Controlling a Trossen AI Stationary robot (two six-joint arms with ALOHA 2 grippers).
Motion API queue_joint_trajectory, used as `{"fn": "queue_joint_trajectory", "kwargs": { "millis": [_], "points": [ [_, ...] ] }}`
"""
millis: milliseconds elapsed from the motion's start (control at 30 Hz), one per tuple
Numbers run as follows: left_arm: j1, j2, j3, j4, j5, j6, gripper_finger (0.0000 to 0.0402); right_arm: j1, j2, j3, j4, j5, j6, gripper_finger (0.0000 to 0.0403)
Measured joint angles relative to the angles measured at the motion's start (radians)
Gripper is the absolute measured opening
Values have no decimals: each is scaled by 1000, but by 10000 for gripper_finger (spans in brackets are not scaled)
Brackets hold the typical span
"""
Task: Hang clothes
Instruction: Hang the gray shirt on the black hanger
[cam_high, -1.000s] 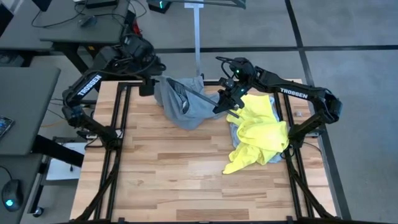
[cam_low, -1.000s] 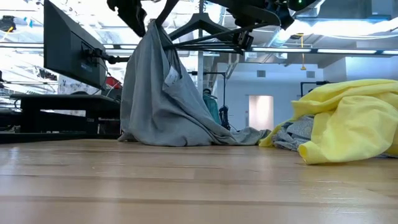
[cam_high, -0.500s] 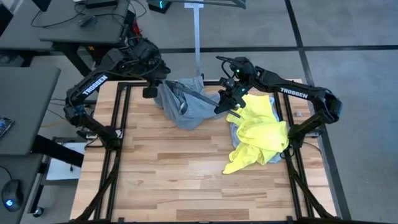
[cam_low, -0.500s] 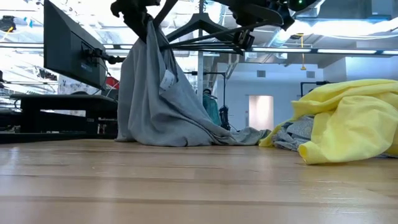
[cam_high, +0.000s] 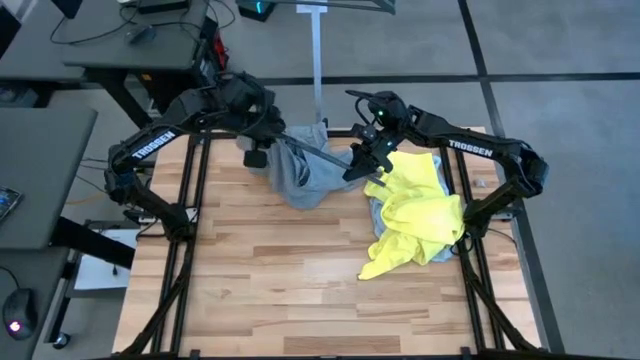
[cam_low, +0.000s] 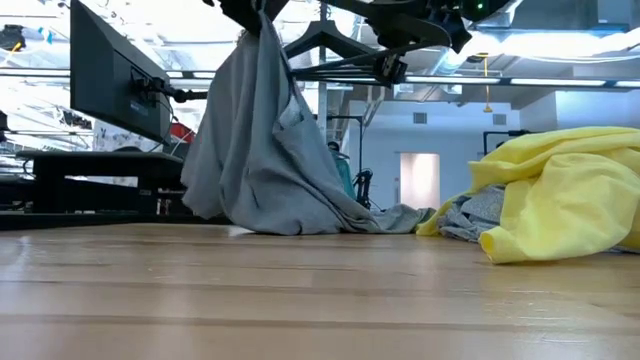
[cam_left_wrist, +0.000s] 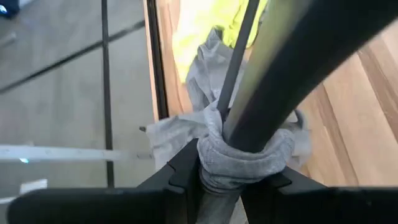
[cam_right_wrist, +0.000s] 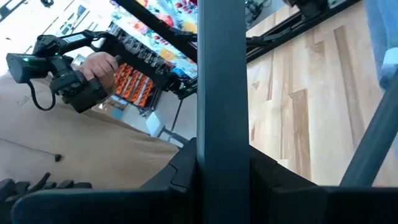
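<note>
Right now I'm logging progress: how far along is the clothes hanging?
Nothing looks hung yet. In hand: the left gripper pinches the grey T-shirt around one arm of the hanger, which the right gripper holds. Left: the yellow T-shirt, heaped on the table.

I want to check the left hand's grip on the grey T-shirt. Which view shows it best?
The left wrist view: the left hand pinches bunched grey T-shirt fabric. The high view shows the shirt under the arm; the low view shows it hanging; the right wrist view misses it.
</note>
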Motion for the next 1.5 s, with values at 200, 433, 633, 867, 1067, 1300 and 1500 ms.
{"fn": "queue_joint_trajectory", "kwargs": {
  "millis": [200, 433, 633, 867, 1067, 1300, 1500],
  "points": [
    [-52, 18, 1, 32, -5, -16, 72, -7, 1, 0, 2, 1, 8, 59],
    [-64, 27, 1, 31, -7, -48, 32, -9, 0, 0, -9, -10, 13, 59],
    [-52, 25, 1, 24, 0, -145, 29, -16, 0, 2, 5, 18, 3, 102],
    [-20, -10, 1, -60, -3, -199, 29, -54, -58, 67, -149, 201, -122, 143],
    [24, -42, 1, -100, -21, -211, 29, -81, -135, 162, -381, 477, -272, 146],
    [66, -45, 1, -135, -24, -235, 29, -80, -259, 191, -555, 789, -204, 147],
    [83, -45, 1, -105, -21, -279, 29, 39, -359, 21, -530, 989, 37, 148]
  ]
}}
